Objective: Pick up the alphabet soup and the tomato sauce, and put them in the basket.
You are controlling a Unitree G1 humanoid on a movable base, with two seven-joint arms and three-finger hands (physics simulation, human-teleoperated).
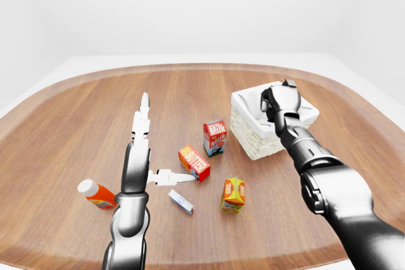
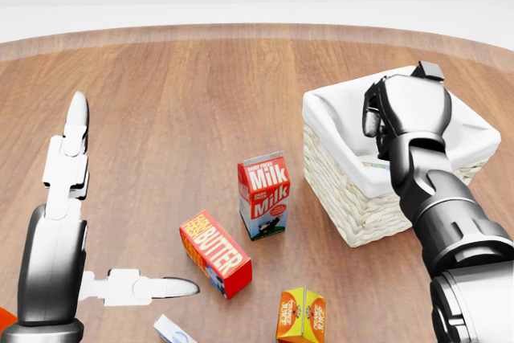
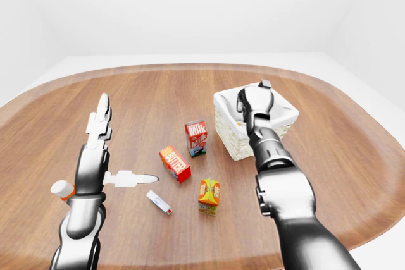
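Observation:
The white-lined wicker basket [image 2: 350,208] stands at the right of the head view. My dark right hand [image 2: 404,110] hangs over its opening with fingers curled in; nothing shows inside the fist. A small printed patch [image 2: 373,165] shows inside the basket just below the hand; I cannot tell what it belongs to. Neither a soup can nor a tomato sauce can shows on the table. My left hand [image 2: 120,206] is open at the lower left, one finger pointing up and the thumb pointing right, holding nothing.
A milk carton [image 2: 263,195] stands left of the basket, with a red butter box [image 2: 214,253] below it. An orange juice carton [image 2: 301,316] and a small white box [image 2: 172,331] lie at the bottom edge. An orange bottle with a white cap [image 1: 96,194] lies far left.

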